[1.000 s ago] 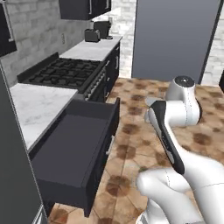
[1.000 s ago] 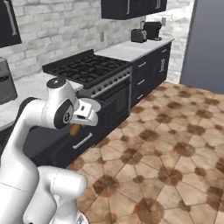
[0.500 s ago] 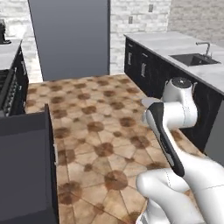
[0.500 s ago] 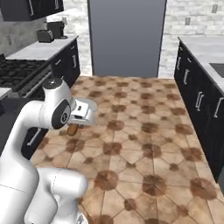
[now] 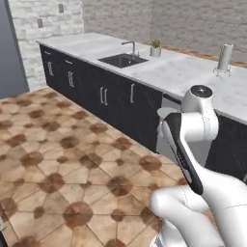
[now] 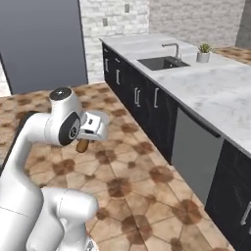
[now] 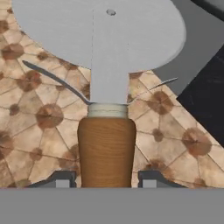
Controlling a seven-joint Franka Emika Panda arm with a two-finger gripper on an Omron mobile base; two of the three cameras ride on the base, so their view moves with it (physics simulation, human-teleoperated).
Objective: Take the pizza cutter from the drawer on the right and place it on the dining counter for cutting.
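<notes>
Carry step, as I read it: the pizza cutter (image 7: 107, 65) is out of the drawer and in the gripper (image 7: 106, 180), jaws clamped on its handle, one dark fingertip each side of the wood in the hand view. In the right base view the gripper (image 6: 90, 131) hangs in front of the arm at chest height, over the floor (image 6: 132, 181), w/ the brown handle end poking out below the hand; the wheel is partly hidden there. The dining counter (image 6: 215, 93) runs along the right side, near but not under the tool. Next move, judging from this: bring the hand up & over the slab edge, pick a bare patch away from the sink (image 6: 161, 62), lower until the wheel lies flat or nearly so, then let go. Risk: round wheel may roll or pivot if dropped from height. Materials: the wheel is a flat matte pale grey disc w/ a small centre rivet and a broad grey neck; cream collar; handle a short barrel of orange-brown wood grain, smooth. Counter is white marble w/ faint grey veins on black cabinet fronts w/ slim silver pulls. Floor is brown octagon-pattern tile.
</notes>
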